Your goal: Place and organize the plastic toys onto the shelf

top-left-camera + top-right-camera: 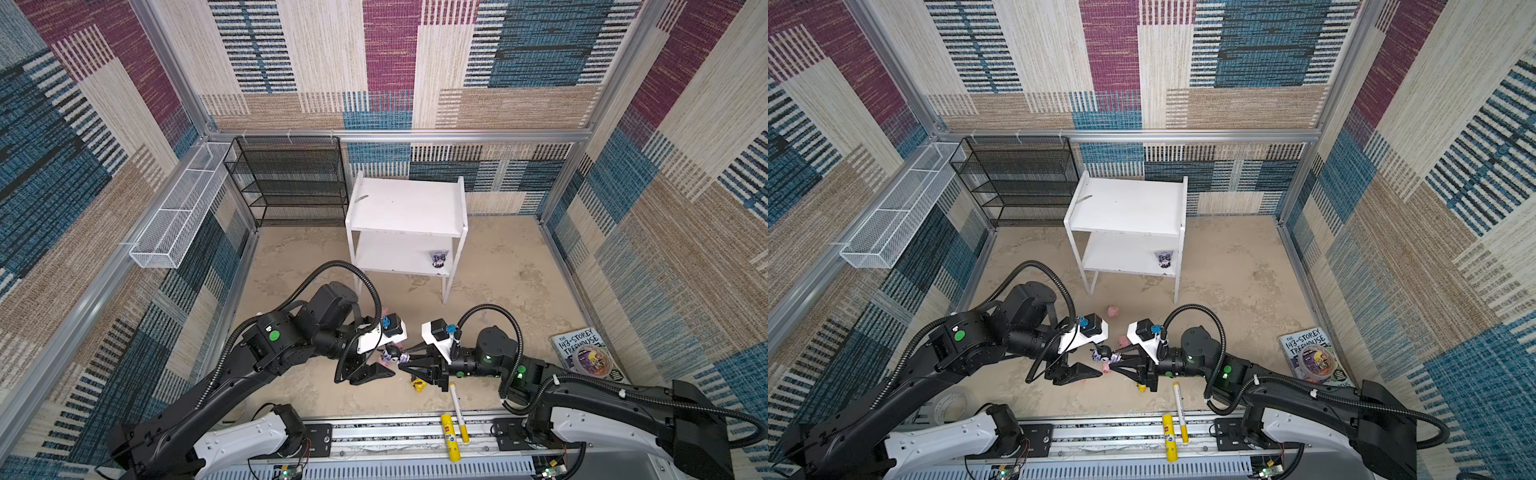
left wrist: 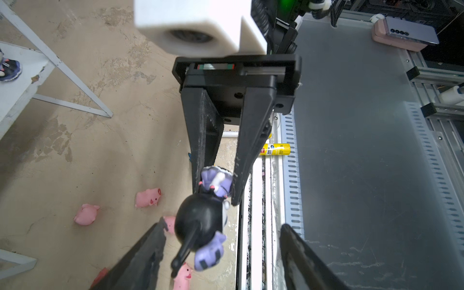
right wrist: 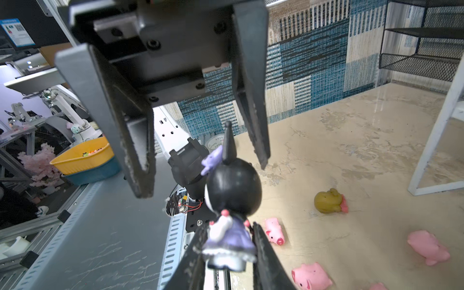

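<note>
Centrally, the right gripper [image 3: 228,236] pinches a black-and-purple figure [image 3: 233,185] by its dress; the left gripper [image 3: 203,173] stands spread around its head.

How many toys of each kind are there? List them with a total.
Pigs: 4
Black-purple figures: 2
Yellow figure: 1
Blond doll: 1
Total: 8
</note>
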Robot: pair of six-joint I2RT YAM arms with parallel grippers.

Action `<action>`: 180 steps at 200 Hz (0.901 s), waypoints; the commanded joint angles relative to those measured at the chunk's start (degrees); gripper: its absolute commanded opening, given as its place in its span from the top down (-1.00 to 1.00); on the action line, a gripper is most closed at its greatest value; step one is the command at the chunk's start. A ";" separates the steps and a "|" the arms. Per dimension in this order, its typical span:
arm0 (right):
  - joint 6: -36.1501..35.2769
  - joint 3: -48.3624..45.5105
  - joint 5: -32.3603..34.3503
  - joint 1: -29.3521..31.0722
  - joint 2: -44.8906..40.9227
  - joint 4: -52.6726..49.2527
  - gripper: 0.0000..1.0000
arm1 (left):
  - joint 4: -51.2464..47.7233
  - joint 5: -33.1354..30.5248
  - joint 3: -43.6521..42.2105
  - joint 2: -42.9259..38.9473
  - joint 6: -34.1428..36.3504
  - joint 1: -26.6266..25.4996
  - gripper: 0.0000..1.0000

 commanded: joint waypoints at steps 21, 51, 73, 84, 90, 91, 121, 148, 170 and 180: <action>8.05 -2.46 2.05 -0.94 -2.84 10.26 0.47 | 11.70 -1.36 -6.50 -6.97 -5.09 0.76 -0.71; 14.88 -5.41 0.54 -1.56 -4.05 18.70 0.47 | 23.32 -0.69 -13.40 -12.47 -10.70 1.09 -0.78; 18.02 -6.76 0.22 -1.69 -4.34 22.16 0.47 | 30.97 4.69 -16.54 -13.78 -14.52 1.31 -0.77; 19.24 -7.42 0.01 -1.80 -4.54 23.75 0.47 | 35.22 6.59 -17.93 -13.63 -16.78 1.32 -0.76; 19.86 -7.88 -0.06 -1.84 -4.62 24.83 0.47 | 37.53 7.30 -18.77 -13.66 -17.85 1.27 -0.75; 19.95 -7.97 -0.14 -1.80 -4.65 25.04 0.47 | 38.00 7.34 -18.91 -13.64 -18.07 1.30 -0.74; 21.19 -10.26 -0.46 -1.77 -4.93 29.22 0.47 | 49.51 9.75 -23.29 -12.96 -23.58 1.29 -0.55; 21.27 -11.23 0.15 -1.89 -5.66 30.24 0.48 | 56.09 14.32 -24.68 -11.07 -27.39 1.33 -0.26; 21.62 -12.83 0.55 -1.91 -6.41 32.40 0.48 | 58.60 17.05 -24.53 -8.74 -29.74 1.29 -0.02; 21.83 -13.48 0.92 -1.85 -6.83 33.22 0.47 | 60.44 18.14 -24.78 -7.80 -30.99 1.28 0.07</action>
